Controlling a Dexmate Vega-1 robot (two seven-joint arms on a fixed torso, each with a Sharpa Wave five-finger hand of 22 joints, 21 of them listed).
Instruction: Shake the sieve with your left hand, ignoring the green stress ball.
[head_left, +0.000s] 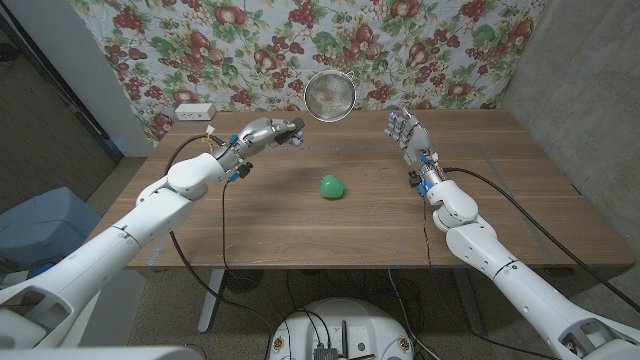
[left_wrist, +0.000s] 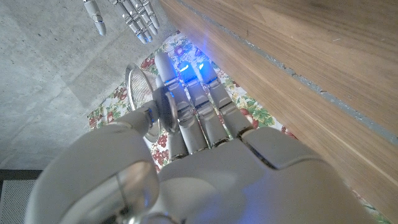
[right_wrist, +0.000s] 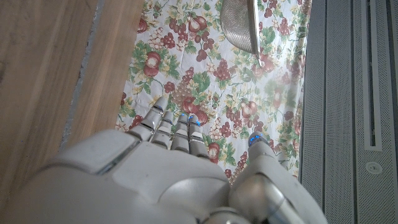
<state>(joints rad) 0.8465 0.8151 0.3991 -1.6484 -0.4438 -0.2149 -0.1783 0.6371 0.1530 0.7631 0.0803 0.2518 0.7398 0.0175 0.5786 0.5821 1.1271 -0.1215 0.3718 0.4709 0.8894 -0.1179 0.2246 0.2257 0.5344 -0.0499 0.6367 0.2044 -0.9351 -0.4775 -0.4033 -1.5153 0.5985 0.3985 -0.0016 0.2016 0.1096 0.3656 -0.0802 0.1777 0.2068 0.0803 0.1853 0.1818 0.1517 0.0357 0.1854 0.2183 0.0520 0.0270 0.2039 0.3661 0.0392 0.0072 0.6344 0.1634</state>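
Sieve aloft in the left hand, ball loose mid-table

The left hand (head_left: 268, 133) hangs over the table (head_left: 250, 225) near its far edge, left of centre, fingers wrapped round the handle of the metal mesh sieve (head_left: 330, 95), whose bowl is raised off the wood in front of the floral backdrop (head_left: 460, 45). The handle looks thin within that grasp, so I judge a brisk shake could let it twist or slide out, dropping the sieve toward the far edge. Nearer the table's middle lies the green stress ball (head_left: 332, 187), well apart from both hands; a low, wide swing could knock it rolling. Toward the far right corner the right hand (head_left: 413, 143) stands with fingers spread and holds nothing; a broad sideways shake might carry the bowl toward it.
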